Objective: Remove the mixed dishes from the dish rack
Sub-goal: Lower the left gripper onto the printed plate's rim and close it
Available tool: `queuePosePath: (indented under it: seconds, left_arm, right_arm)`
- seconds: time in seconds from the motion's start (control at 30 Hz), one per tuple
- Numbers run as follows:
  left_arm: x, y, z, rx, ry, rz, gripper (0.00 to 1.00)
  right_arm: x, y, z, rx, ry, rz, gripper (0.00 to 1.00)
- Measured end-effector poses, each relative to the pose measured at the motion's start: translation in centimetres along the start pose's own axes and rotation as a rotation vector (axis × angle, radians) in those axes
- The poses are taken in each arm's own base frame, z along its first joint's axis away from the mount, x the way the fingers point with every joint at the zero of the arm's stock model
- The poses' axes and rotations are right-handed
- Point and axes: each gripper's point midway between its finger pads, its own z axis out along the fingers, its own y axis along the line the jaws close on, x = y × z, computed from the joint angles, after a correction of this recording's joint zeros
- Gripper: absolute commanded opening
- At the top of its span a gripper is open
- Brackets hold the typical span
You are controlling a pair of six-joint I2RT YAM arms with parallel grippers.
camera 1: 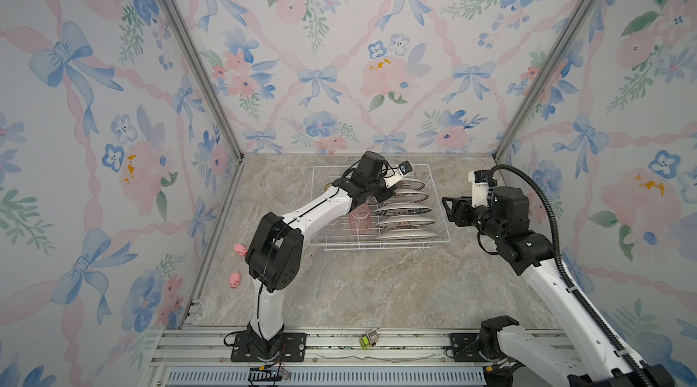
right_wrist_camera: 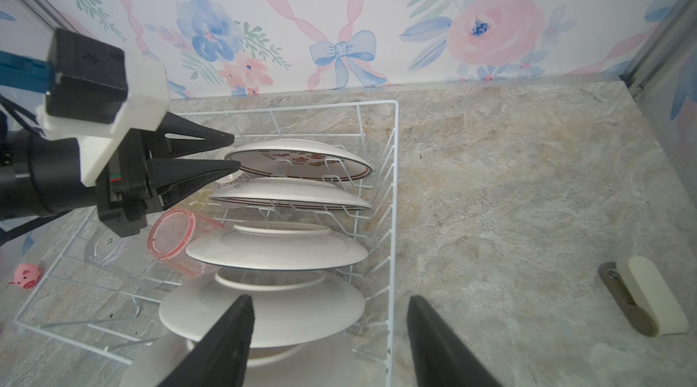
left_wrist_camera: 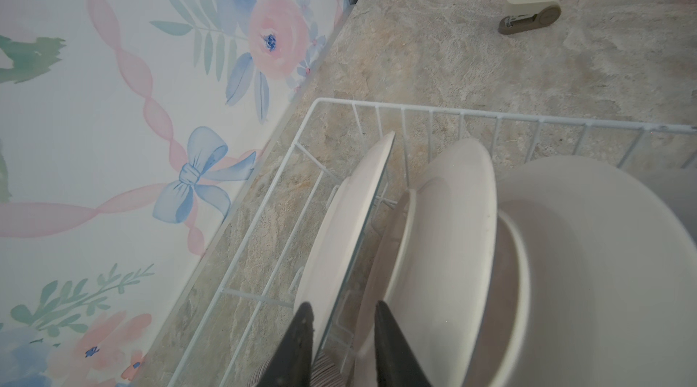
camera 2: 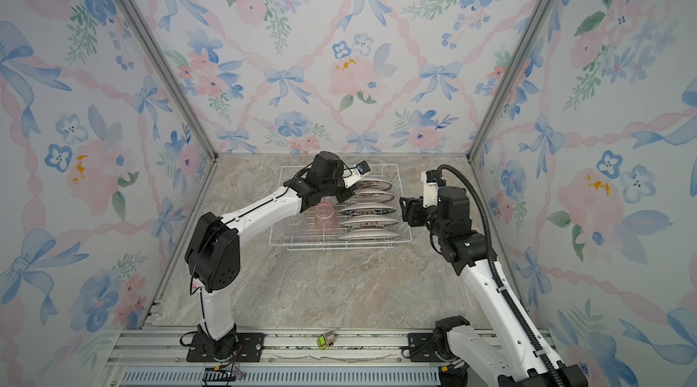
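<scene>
Straddling the rim of a plate (right_wrist_camera: 301,157), left gripper (right_wrist_camera: 232,151) stands narrowly parted, unclamped; right gripper (right_wrist_camera: 330,298) gapes wide, empty, dish rack (right_wrist_camera: 395,177) wall beneath it.

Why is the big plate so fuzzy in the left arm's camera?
In the left wrist view the nearest plate sits right by the lens, so it blurs, while the far stapler looks crisp; in the right wrist view the light is soft, with only a faint shadow under the middle plate; in both top views the walls fan outward.

5 plates (right_wrist_camera: 277,253) on edge in wire rack (right_wrist_camera: 395,177), pink tumbler (right_wrist_camera: 169,238) beside.
</scene>
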Motion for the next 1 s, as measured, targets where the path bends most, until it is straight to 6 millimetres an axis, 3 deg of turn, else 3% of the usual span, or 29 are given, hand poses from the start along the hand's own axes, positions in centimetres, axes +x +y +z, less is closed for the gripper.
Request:
queuePosePath:
  seconds: [0.23, 0.63, 1.0]
  left_arm:
    - [1.2, 0.2, 1.1, -0.020, 0.039, 0.021, 0.28]
    - [1.2, 1.6, 3.1, -0.072, 0.063, 0.077, 0.19]
    - [1.1, 3.1, 3.4, -0.131, 0.084, 0.140, 0.08]
  right_arm:
    - [0.1, 0.0, 0.0, 0.000, 0.003, 0.000, 0.67]
    - [0.3, -0.1, -0.2, 0.003, 0.011, 0.001, 0.67]
    - [0.0, 0.1, -0.6, 0.000, -0.004, 0.000, 0.67]
